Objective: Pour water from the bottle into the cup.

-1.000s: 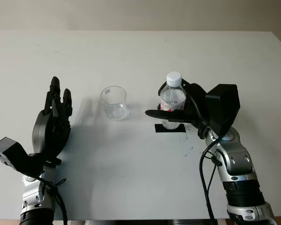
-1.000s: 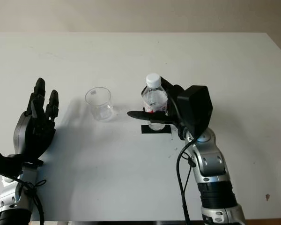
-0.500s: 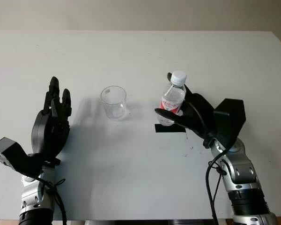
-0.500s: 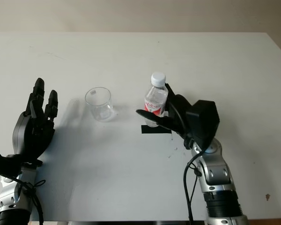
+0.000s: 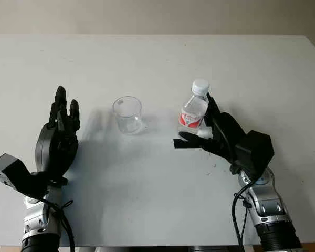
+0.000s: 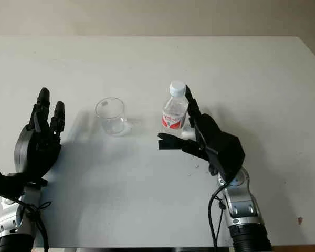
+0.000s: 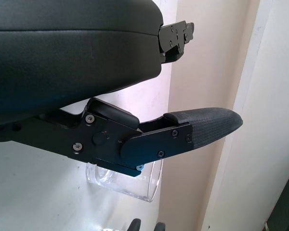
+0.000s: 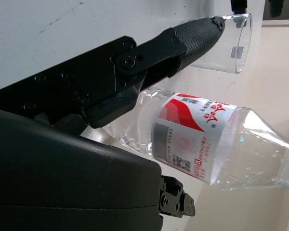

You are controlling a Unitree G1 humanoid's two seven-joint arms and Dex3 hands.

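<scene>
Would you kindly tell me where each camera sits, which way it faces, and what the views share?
Left eye view: on the head, facing forward and down at the white table; both arms enter from below, the open left hand raised beside the clear cup.
Right eye view: same head, slightly offset; the right hand is open beside the capped, tilted water bottle.
Left wrist view: behind the left hand's black shell, facing the cup.
Right wrist view: behind the right hand's shell, facing bottle and cup.
Shared: the cup appears in all four.
</scene>
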